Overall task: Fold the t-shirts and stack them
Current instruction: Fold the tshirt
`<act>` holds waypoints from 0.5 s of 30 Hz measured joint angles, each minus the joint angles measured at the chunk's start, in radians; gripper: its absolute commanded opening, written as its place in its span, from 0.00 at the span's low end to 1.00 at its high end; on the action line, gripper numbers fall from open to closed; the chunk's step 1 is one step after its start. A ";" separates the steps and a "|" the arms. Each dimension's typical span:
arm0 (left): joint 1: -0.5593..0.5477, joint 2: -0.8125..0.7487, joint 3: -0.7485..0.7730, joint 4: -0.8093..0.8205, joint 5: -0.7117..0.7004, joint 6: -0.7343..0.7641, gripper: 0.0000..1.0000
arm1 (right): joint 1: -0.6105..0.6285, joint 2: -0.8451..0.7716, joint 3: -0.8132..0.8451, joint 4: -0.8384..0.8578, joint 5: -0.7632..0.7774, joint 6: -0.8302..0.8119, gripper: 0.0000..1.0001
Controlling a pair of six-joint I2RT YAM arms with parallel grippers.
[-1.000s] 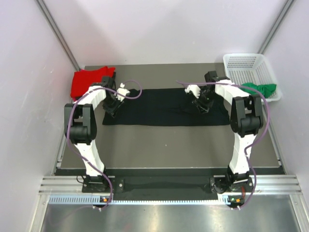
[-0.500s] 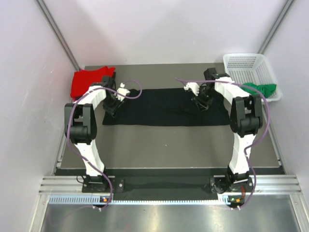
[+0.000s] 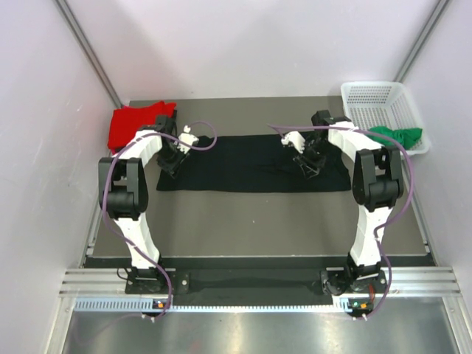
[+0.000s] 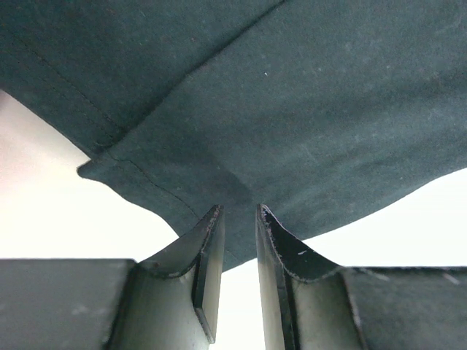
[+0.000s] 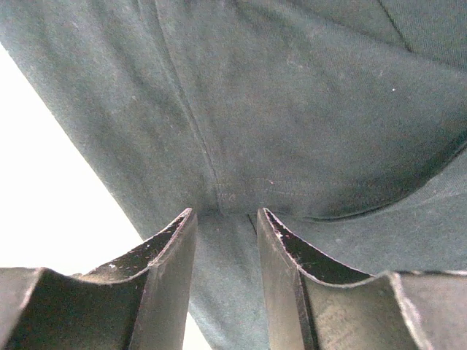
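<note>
**Black shirt loose under both grippers, spread across mid-table**

Black t-shirt (image 3: 254,164) lies as one long, flat band across the middle of the table (image 3: 251,221), its long side running left to right.

I have the left gripper (image 3: 171,158) down on the shirt's left end. From its wrist camera the two fingers (image 4: 208,255) stand nearly together, leaving only a thin slit. The hemmed edge of the black cloth lies loose beneath their tips.

The right gripper (image 3: 310,164) sits on the shirt just inside its right end. Its jaws stand wider than the left's, roughly half closed. A seamed fold of the same cloth lies beneath the open fingers, so I read that as no grip on the fabric.

Further out, the red t-shirt (image 3: 136,125) lies folded in the far left corner, just beyond the left arm's elbow and clear of the black one.

At the far right stands the white mesh basket (image 3: 380,99). The green t-shirt (image 3: 398,135) is bundled at its near edge. From the overhead view I can't quite tell whether it lies inside the basket or hangs over the rim.
</note>
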 measured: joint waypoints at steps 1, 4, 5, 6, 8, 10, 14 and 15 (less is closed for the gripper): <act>0.000 0.001 0.003 -0.001 0.000 0.000 0.30 | 0.001 -0.002 0.000 0.000 0.000 0.000 0.40; 0.000 0.016 0.016 0.000 0.000 0.000 0.29 | 0.009 -0.003 0.000 0.003 0.000 0.000 0.40; 0.000 0.020 0.019 0.000 0.001 0.000 0.30 | 0.012 -0.003 0.000 0.005 0.000 0.001 0.40; 0.000 0.024 0.020 0.000 0.001 0.000 0.29 | 0.015 -0.003 0.000 0.007 0.000 0.001 0.40; 0.000 0.029 0.022 0.000 0.001 0.000 0.30 | 0.019 -0.003 0.000 0.010 0.001 0.001 0.41; 0.000 0.031 0.022 -0.001 0.001 0.000 0.30 | 0.022 -0.003 0.000 0.011 0.002 0.001 0.41; 0.000 0.031 0.024 -0.001 0.001 0.000 0.30 | 0.023 -0.002 0.000 0.017 0.010 0.001 0.42; 0.000 0.031 0.024 -0.001 0.001 0.000 0.29 | 0.023 -0.002 0.000 0.020 0.014 0.000 0.42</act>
